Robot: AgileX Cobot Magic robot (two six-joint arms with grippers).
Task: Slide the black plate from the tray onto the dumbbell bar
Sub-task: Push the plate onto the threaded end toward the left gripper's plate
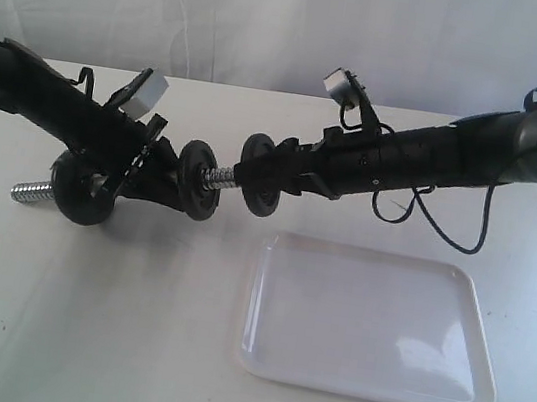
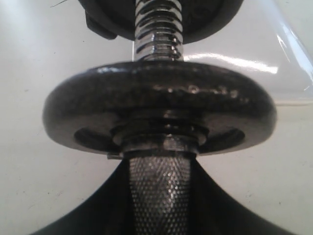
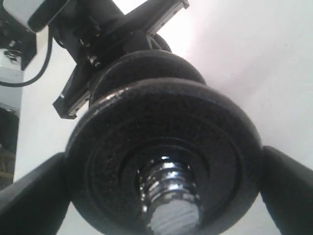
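We judge the job nearly finished. The tray (image 1: 372,323) lies bare on the bench (image 1: 78,324). The black plate (image 1: 262,175) sits on the threaded end of the dumbbell bar (image 1: 219,180), which is held in the air apart from the tray. In the right wrist view the bar's screw tip pokes through the plate's centre hole, so the threading is done. What seems left to us is to push the plate along the thread toward the inner plate (image 1: 199,181), from which a short run of bare thread separates it, and then to let go.

The right hand (image 1: 270,177) pinches the black plate by its rim, with a finger (image 3: 34,196) on either side. The left hand (image 1: 138,180) is pressed together on the bar's middle, between the inner plate and a third plate (image 1: 83,189) at the other end.

All three plates are round, with a pebbly matt black surface like cast iron, a raised rim and a sunken ring around the hole. The bar is bright chrome, coarse-threaded at the ends and finely knurled in the middle. The tray is glossy white with rounded corners and a low rim, and it catches the light; the bench is dull white
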